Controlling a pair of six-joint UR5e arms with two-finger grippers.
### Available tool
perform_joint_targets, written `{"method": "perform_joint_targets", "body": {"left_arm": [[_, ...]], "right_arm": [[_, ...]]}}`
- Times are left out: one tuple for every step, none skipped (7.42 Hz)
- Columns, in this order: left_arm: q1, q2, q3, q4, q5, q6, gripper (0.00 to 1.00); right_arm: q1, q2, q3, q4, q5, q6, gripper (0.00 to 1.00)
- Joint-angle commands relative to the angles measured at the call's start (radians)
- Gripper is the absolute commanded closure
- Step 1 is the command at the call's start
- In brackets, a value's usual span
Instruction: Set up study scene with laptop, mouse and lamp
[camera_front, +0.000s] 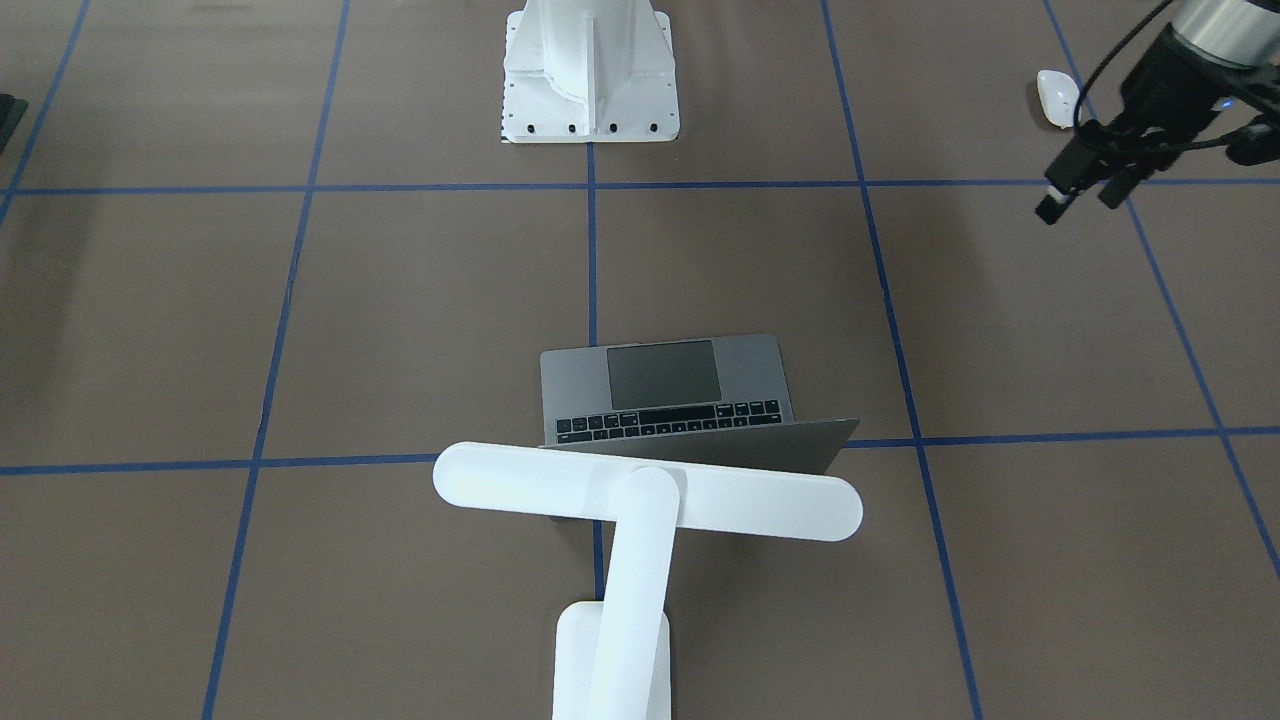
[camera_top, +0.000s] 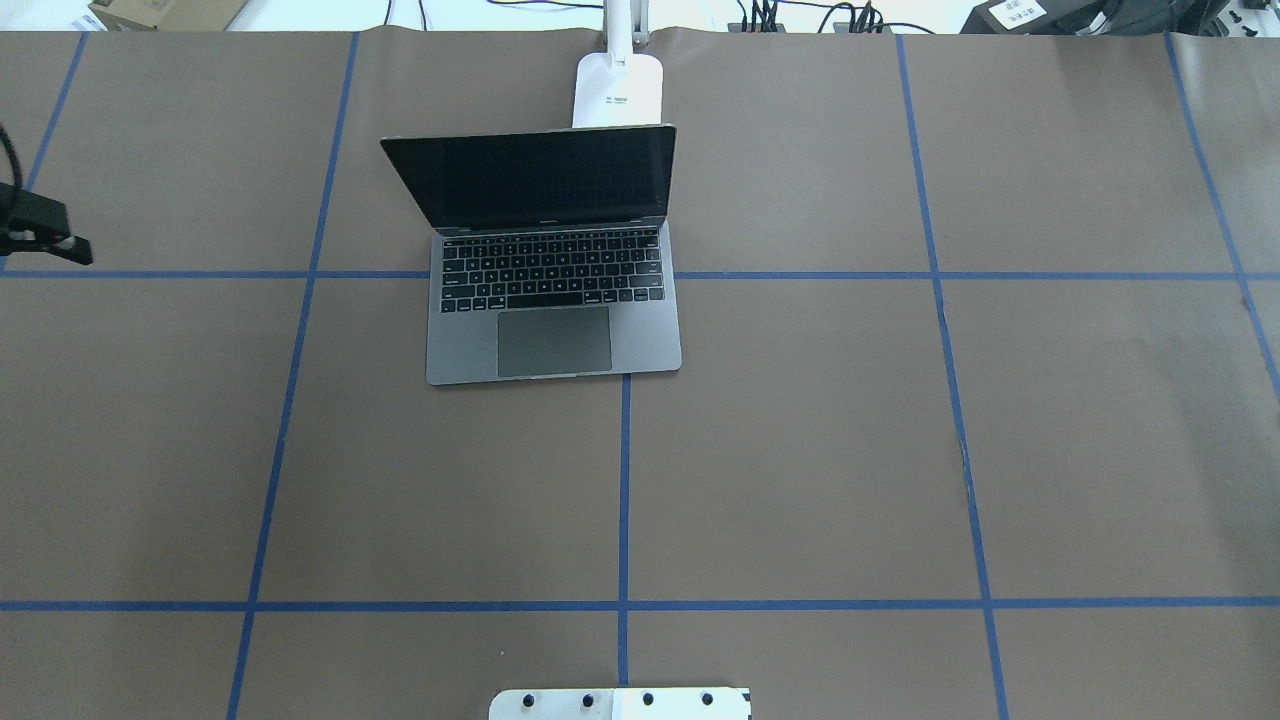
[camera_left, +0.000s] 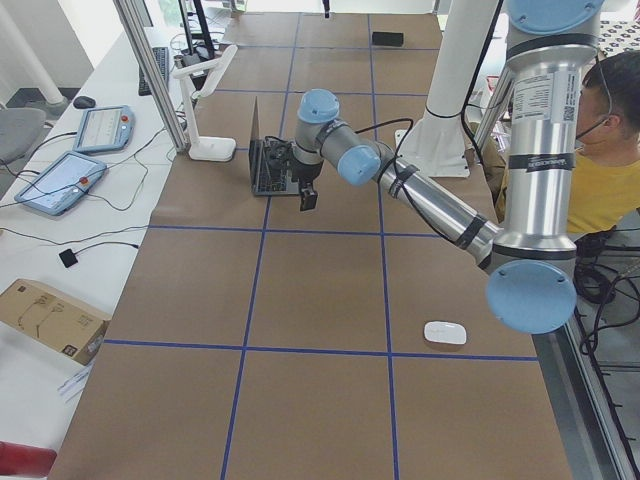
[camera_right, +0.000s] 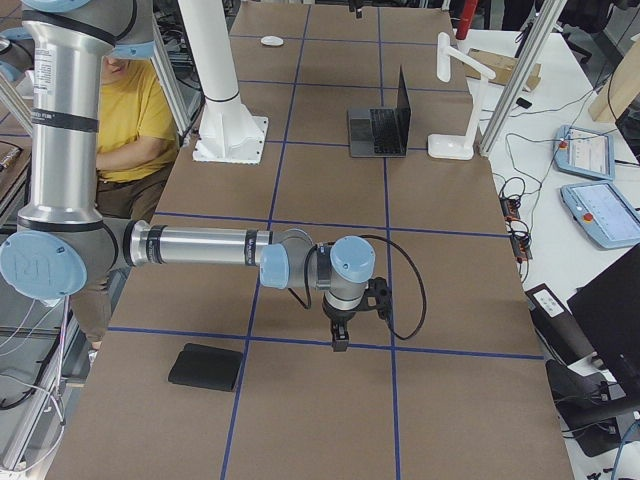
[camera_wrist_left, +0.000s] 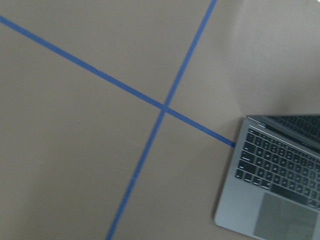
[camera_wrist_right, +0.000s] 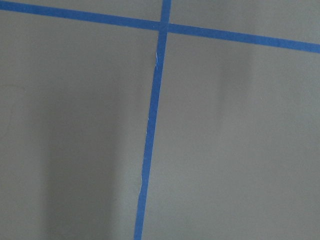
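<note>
The laptop stands open in the middle of the table. Its dark screen and keyboard face the robot, and its base lies flat across a blue tape line.

The lamp stands just behind the laptop's lid, on the side away from the robot. In the front-facing view its long bar crosses the lid's top edge.

The mouse lies on the table well apart from the laptop, off to the robot's left and closer to the robot's edge of the table.

The left gripper hangs above the table, also well off the laptop's left side. It points down, its two fingers stand apart, and there is nothing between them. Its wrist camera looks down on a tape crossing with a front corner of the laptop at the frame's edge.

The right gripper is far from the laptop on the robot's right, pointing down over a tape line. It shows only in the side view, so I cannot tell how its jaws stand.

A black pad lies still farther from the laptop than that gripper. The white pedestal stands on the robot's side of the laptop. A person in a yellow shirt sits beyond it.
</note>
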Motion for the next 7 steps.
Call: {"method": "perform_joint_targets", "body": {"left_arm": [[-0.243, 0.121, 0.109, 0.002, -0.062, 0.56, 0.0], [-0.36, 0.121, 0.222, 0.002, -0.137, 0.784, 0.0], [-0.447, 0.121, 0.321, -0.001, -0.191, 0.903, 0.0], [-0.48, 0.123, 0.363, -0.001, -0.197, 0.947, 0.0], [-0.491, 0.138, 0.369, -0.001, -0.196, 0.949, 0.0], [-0.494, 0.153, 0.369, -0.002, -0.194, 0.949, 0.0], [-0.499, 0.158, 0.371, -0.004, -0.196, 0.949, 0.0]], "right_arm": [[0.0, 0.0, 0.02, 0.001, 0.023, 0.006, 0.0], [0.002, -0.006, 0.018, -0.001, 0.012, 0.007, 0.0], [0.003, -0.015, 0.008, -0.001, 0.011, 0.006, 0.0], [0.006, -0.015, -0.026, -0.001, 0.006, -0.008, 0.0], [0.04, -0.028, -0.037, -0.001, 0.012, -0.006, 0.0], [0.108, -0.02, -0.067, -0.004, 0.029, -0.006, 0.0], [0.168, -0.017, -0.137, -0.002, 0.026, 0.0, 0.0]]}}
